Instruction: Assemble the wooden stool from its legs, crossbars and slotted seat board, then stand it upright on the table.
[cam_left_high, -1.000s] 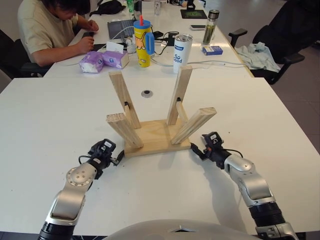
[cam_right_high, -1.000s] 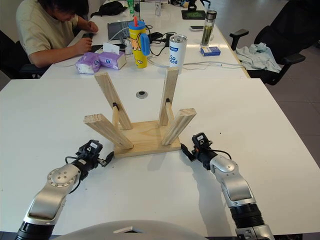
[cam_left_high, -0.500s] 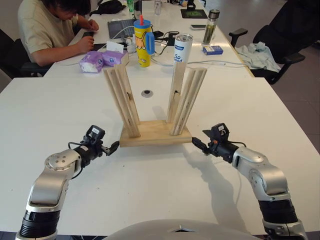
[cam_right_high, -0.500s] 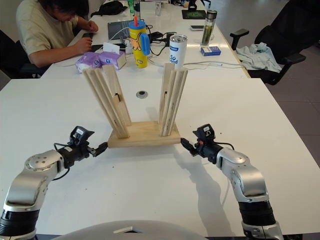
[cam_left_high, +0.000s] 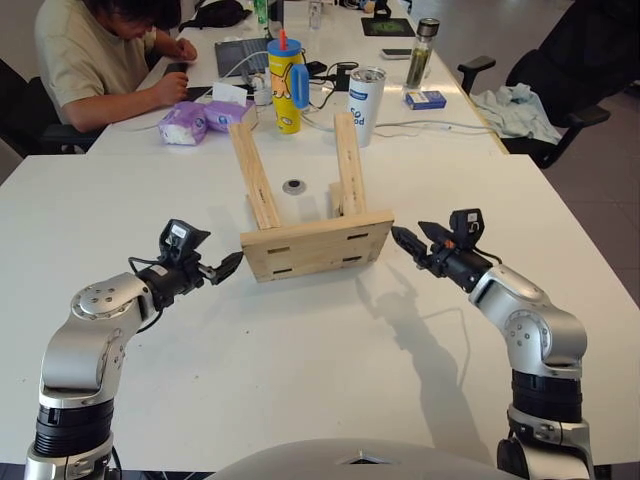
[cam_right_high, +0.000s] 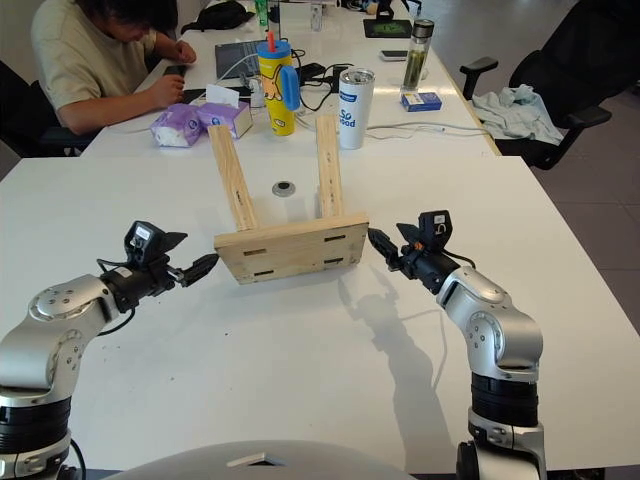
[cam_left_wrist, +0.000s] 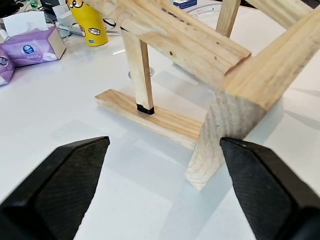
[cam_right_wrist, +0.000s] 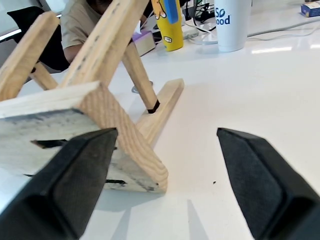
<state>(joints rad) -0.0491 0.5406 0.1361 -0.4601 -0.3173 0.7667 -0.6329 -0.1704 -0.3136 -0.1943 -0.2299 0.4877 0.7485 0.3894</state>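
The assembled wooden stool lies on its side in the middle of the white table (cam_left_high: 300, 360). Its slotted seat board (cam_left_high: 317, 245) stands on edge with its face toward me. Its legs (cam_left_high: 254, 172) point away, and the lower ones rest on the table. My left gripper (cam_left_high: 222, 268) is open just off the board's left edge. In the left wrist view the board's corner (cam_left_wrist: 225, 130) sits ahead of the spread fingers (cam_left_wrist: 60, 185). My right gripper (cam_left_high: 410, 243) is open close to the board's right edge. The right wrist view has the corner (cam_right_wrist: 125, 145) beside one finger (cam_right_wrist: 75, 180).
A second table behind holds a yellow bottle (cam_left_high: 286, 87), a white tumbler (cam_left_high: 366, 105), tissue packs (cam_left_high: 205, 120), a green bottle (cam_left_high: 421, 55) and a blue box (cam_left_high: 425, 100). A round cable grommet (cam_left_high: 293, 186) lies between the stool's legs. A chair (cam_left_high: 560, 110) stands at the far right.
The stool has tipped from legs-up onto its side, legs now pointing away and the seat face toward me. Both grippers have moved up and stayed open.
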